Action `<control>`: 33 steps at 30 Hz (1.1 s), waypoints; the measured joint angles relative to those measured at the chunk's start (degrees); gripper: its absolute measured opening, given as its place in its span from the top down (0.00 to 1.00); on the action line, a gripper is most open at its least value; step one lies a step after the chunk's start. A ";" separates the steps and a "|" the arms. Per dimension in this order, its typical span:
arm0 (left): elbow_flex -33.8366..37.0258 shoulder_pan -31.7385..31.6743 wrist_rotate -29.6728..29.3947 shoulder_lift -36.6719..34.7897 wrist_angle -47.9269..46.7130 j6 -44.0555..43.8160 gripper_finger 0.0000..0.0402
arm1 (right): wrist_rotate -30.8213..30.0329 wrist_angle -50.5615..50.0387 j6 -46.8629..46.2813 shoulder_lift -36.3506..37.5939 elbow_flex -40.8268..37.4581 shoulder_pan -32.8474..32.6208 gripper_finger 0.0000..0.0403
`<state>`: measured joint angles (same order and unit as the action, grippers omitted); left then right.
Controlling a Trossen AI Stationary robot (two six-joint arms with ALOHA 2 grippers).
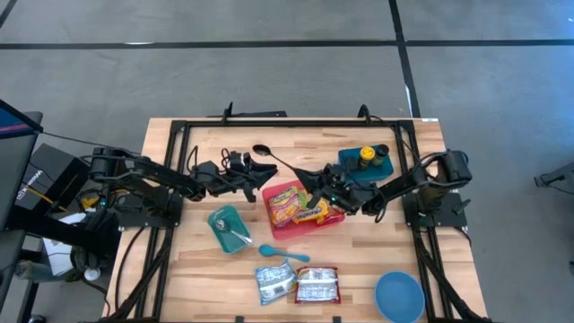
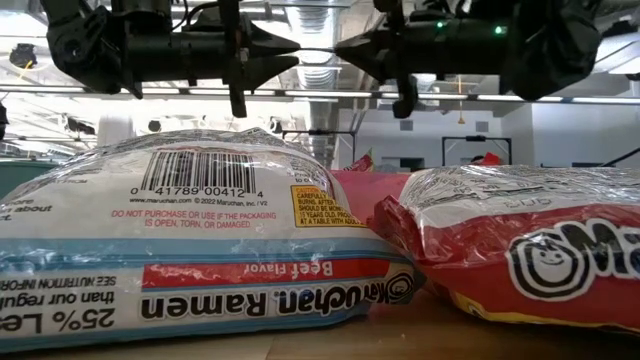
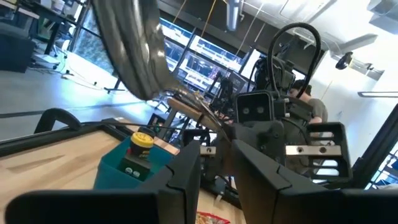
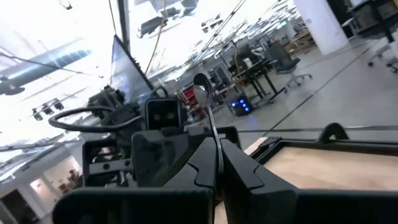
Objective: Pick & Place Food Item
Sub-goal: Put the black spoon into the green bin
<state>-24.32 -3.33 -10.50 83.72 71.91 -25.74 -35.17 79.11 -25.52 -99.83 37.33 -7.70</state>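
On the pale wooden table (image 1: pixel 359 260), the shut right gripper (image 1: pixel 309 177) clamps a black ladle (image 1: pixel 272 157) at twelve o'clock from the red tray (image 1: pixel 289 229).

Ramen packets (image 2: pixel 200 250) cropped by low view's edges

We see wooden table (image 1: pixel 179 269) with red rectangular tray (image 1: pixel 334 219) near centre; two bright noodle packets (image 1: pixel 285 204) lie in tray; left of tray, small teal square bowl (image 1: pixel 221 219) with metal spoon (image 1: pixel 238 236) in it; light blue plastic spoon (image 1: pixel 280 253) just beside that bowl, toward front; two silver ramen packets (image 1: pixel 275 281) side by side at front edge; round blue bowl (image 1: pixel 399 295) to their right; teal bin (image 1: pixel 380 167) with yellow-capped bottle (image 1: pixel 366 156) in it behind tray, right.
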 joint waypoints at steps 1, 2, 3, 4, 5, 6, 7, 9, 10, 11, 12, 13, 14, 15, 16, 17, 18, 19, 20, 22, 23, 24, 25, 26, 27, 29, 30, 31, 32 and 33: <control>0.00 0.04 0.01 0.00 0.01 0.01 0.79 | 0.40 -0.09 0.00 -0.48 0.44 0.00 1.00; 0.00 0.04 0.01 0.00 0.04 0.00 0.79 | 0.73 -0.08 -0.01 -1.14 0.99 0.00 1.00; 0.00 0.04 0.02 0.00 0.06 0.00 0.79 | 0.92 -0.20 -0.02 -1.72 1.46 0.00 1.00; 0.00 0.06 0.02 0.00 0.09 0.00 0.79 | 0.89 -0.30 -0.30 -2.16 1.82 -0.04 1.00; 0.00 0.06 0.02 0.00 0.08 0.00 0.79 | 0.91 -0.23 -0.85 -2.65 2.27 -0.02 1.00; 0.00 0.06 0.02 0.00 0.10 0.00 0.79 | 0.94 -0.26 -1.63 -2.93 2.54 -0.02 1.00; 0.00 0.06 0.04 0.00 0.10 0.00 0.79 | 0.90 -0.16 -2.14 -3.25 2.67 -0.02 1.00; 0.00 0.06 0.24 0.00 0.01 0.02 0.79 | 1.02 -0.38 -2.47 -3.84 3.07 0.13 1.00; 0.00 0.04 0.28 0.00 -0.02 0.04 0.79 | 1.12 -0.43 -2.55 -3.87 3.09 0.20 1.00; 0.00 0.04 0.30 0.00 0.11 0.04 0.79 | 1.50 -0.25 -2.58 -3.87 3.13 0.29 1.00; -0.02 0.05 0.34 0.00 0.25 0.04 0.79 | 1.70 -0.21 -2.80 -3.87 3.13 0.35 1.00; 0.00 0.06 0.35 0.00 0.25 0.06 0.79 | 1.75 -0.23 -3.06 -3.87 3.13 0.35 1.00; -0.01 0.06 0.35 0.00 0.28 0.07 0.79 | 1.76 -0.19 -3.36 -3.87 3.13 0.35 1.00; -0.02 0.06 0.35 0.00 0.47 0.07 0.79 | 1.76 -0.12 -3.60 -3.87 3.13 0.35 1.00; -0.02 0.06 0.35 0.00 0.57 0.09 0.79 | 1.76 -0.04 -3.96 -3.87 3.13 0.35 1.00; -0.01 0.04 0.35 0.00 0.57 0.09 0.79 | 1.76 -0.13 -4.40 -3.87 3.13 0.35 1.00; -0.02 0.06 0.35 0.00 0.55 0.09 0.79 | 1.96 -0.17 -4.52 -3.87 3.13 0.35 1.00; 0.00 0.06 0.35 0.00 0.58 0.11 0.79 | 2.17 -0.21 -4.52 -3.86 3.13 0.35 1.00; -0.02 0.06 0.33 0.00 0.58 0.11 0.79 | 2.19 -0.27 -4.52 -3.85 3.15 0.35 1.00; 0.00 0.06 -0.22 0.00 0.56 0.09 0.79 | 2.20 -0.37 -4.52 -3.85 3.16 0.35 1.00; -0.01 0.06 -0.65 0.00 0.58 0.05 0.79 | 2.20 -0.38 -4.56 -3.85 3.15 0.34 1.00; -0.02 0.06 -1.10 0.00 0.59 0.05 0.79 | 2.26 -0.42 -4.91 -3.85 3.16 0.25 1.00; -0.01 0.06 -1.49 0.00 0.62 0.04 0.79 | 2.31 -0.44 -5.38 -3.85 3.16 0.20 1.00; -0.01 0.06 -1.73 0.00 0.64 0.04 0.79 | 2.33 -0.51 -5.96 -3.85 3.15 0.10 1.00; -0.02 0.06 -1.75 0.00 0.64 0.04 0.79 | 2.35 -0.63 -6.66 -3.85 3.15 -0.03 1.00; -0.02 0.06 -1.79 0.00 0.73 0.02 0.79 | 2.28 -0.62 -7.50 -3.85 3.14 -0.13 1.00; -0.02 0.06 -1.79 0.00 1.01 0.02 0.79 | 2.28 -0.49 -7.81 -3.85 3.15 -0.13 1.00; -0.02 0.06 -1.79 -0.02 1.27 0.02 0.79 | 2.28 -0.44 -8.45 -3.82 3.16 -0.13 1.00; -0.02 0.06 -1.81 -0.02 1.49 0.02 0.79 | 2.28 -0.44 -9.32 -3.82 3.14 -0.06 1.00; -0.02 0.06 -1.89 -0.02 1.55 0.02 0.79 | 2.31 -0.44 -10.17 -3.82 3.16 0.02 1.00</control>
<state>-24.34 -3.27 -12.40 83.70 73.46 -25.72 -32.86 78.67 -35.69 -103.66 40.49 -7.68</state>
